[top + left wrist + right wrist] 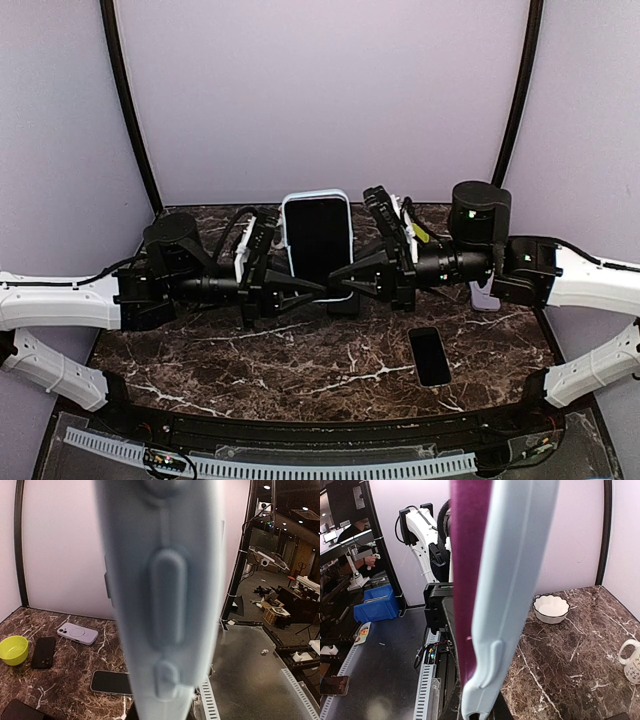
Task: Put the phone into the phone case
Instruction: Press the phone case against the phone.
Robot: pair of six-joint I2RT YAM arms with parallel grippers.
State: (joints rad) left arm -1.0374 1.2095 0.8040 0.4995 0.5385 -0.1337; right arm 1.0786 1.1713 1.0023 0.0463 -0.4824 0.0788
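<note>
Clamping phone case (317, 232) (upright), fingers (300, 287) either side

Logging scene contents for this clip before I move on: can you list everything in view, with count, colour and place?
phone case: one, pale blue, held upright mid-table
phone: one, purple edge, black screen, in that case
yellow bowl: one, yellow-green, right side
black phone: one, flat beside the yellow bowl
pale-rimmed phone: one, dark screen, flat, right side
spare phone: one, lavender, flat, right side
white bowl: one, scalloped, left side
mug: one, white, same side as the white bowl
table: one, dark marble
left pincer: one, black, shut on the phone case
right pincer: one, black, shut on the phone case
</note>
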